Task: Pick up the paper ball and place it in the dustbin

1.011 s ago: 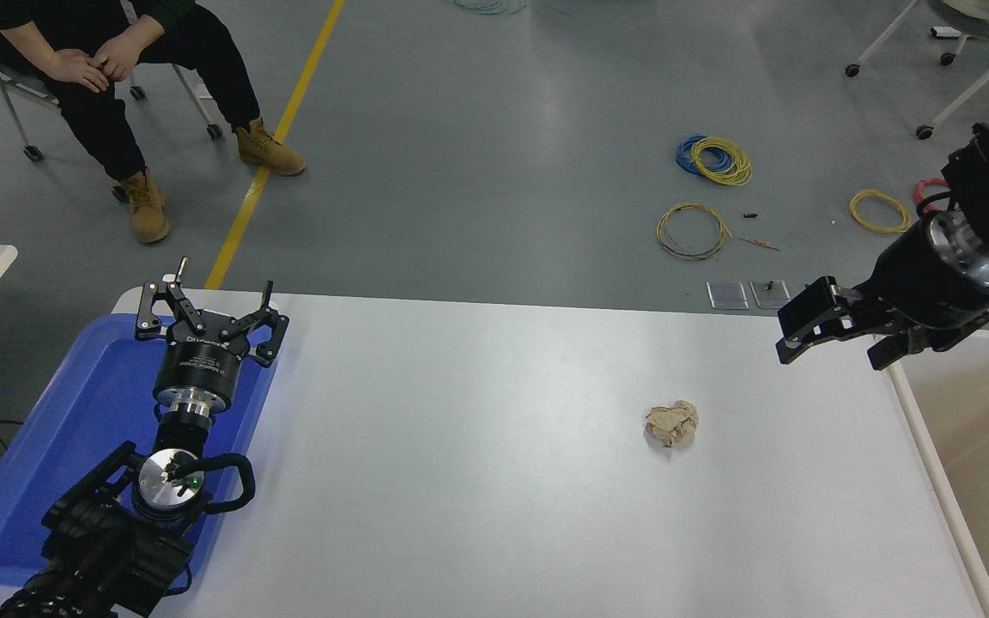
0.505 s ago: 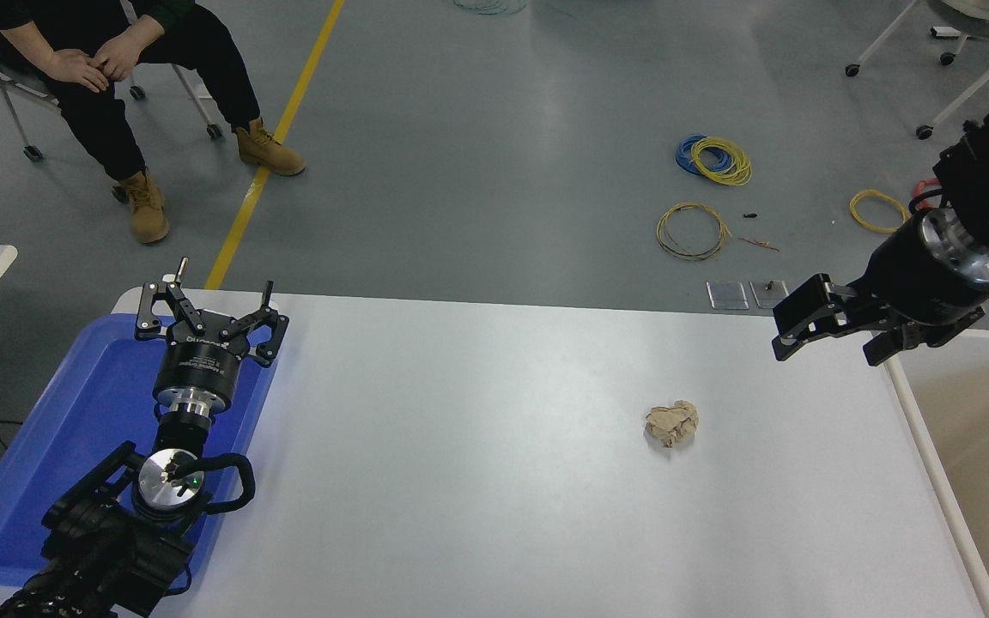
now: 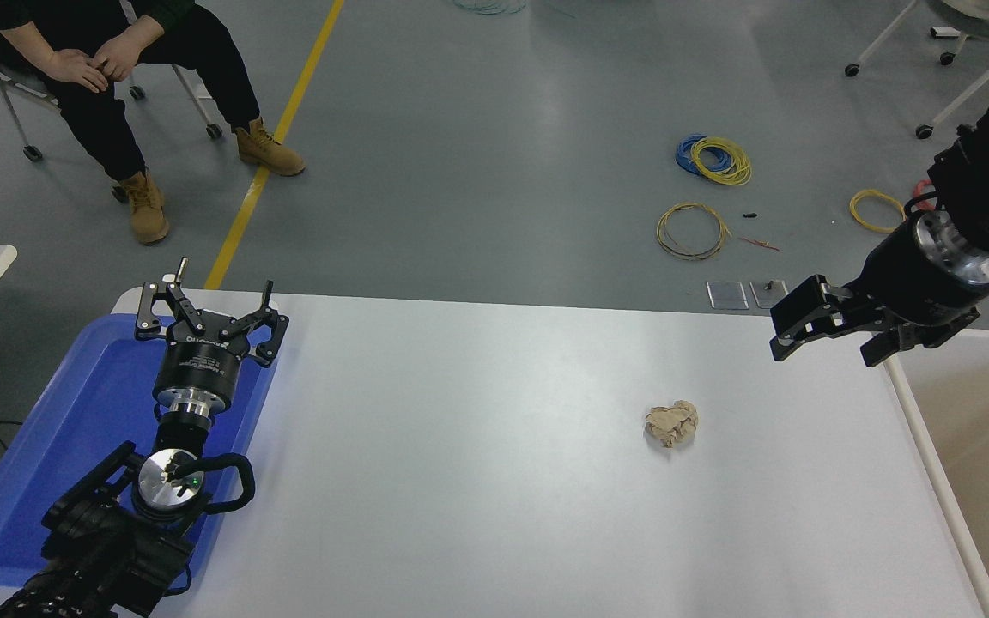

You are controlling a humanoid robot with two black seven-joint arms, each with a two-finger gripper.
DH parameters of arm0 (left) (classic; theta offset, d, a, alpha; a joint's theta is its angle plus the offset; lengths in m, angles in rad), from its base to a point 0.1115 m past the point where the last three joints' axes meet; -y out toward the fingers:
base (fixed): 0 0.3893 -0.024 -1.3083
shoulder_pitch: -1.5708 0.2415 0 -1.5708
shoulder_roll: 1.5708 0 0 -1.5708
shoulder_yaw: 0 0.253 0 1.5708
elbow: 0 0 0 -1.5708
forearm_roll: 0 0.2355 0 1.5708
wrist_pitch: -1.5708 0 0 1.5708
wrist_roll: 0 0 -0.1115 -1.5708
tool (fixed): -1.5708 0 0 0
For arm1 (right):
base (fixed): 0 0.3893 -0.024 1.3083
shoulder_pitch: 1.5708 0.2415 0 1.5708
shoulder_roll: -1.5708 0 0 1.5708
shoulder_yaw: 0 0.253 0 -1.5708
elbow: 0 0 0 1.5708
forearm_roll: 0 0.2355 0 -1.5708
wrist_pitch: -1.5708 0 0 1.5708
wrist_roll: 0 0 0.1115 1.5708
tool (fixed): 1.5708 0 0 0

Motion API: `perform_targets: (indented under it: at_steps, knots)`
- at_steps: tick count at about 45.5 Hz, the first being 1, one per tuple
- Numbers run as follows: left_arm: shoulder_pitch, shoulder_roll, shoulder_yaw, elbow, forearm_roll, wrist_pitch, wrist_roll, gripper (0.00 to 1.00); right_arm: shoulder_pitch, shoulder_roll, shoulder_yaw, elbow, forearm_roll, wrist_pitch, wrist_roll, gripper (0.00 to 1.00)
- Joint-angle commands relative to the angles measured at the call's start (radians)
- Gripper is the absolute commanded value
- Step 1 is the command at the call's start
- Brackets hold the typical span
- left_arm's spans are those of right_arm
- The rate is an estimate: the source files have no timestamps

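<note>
The paper ball (image 3: 671, 424), a crumpled tan wad, lies on the white table (image 3: 477, 481) right of centre. My right gripper (image 3: 822, 342) hangs open and empty above the table's far right corner, up and to the right of the ball and well apart from it. The dustbin (image 3: 975, 463), with a white rim and a beige inside, stands against the table's right edge. My left gripper (image 3: 207, 307) is open and parked over a blue tray at the lower left.
The blue tray (image 3: 57, 446) lies at the table's left edge. A person sits on a chair (image 3: 117, 60) beyond the far left. Coils of wire (image 3: 713, 189) lie on the floor behind the table.
My right gripper has drifted slightly left. The paper ball and the left arm have not moved.
</note>
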Motion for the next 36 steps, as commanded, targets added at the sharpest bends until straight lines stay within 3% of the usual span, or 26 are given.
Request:
perform_targets:
  at_steps: [1, 18, 36]
  knots:
    - [0.0, 0.0, 0.0, 0.0, 0.0, 0.0, 0.0, 1.0, -0.013, 0.008, 0.011, -0.048, 0.061, 0.0, 0.0, 1.0]
    - [0.0, -0.001, 0.0, 0.0, 0.0, 0.0, 0.0, 1.0, -0.073, 0.085, 0.011, -0.123, 0.066, -0.011, 0.0, 1.0]
    - [0.0, 0.0, 0.0, 0.0, 0.002, 0.0, 0.0, 1.0, -0.228, 0.261, 0.053, -0.192, 0.066, -0.274, 0.0, 1.0]
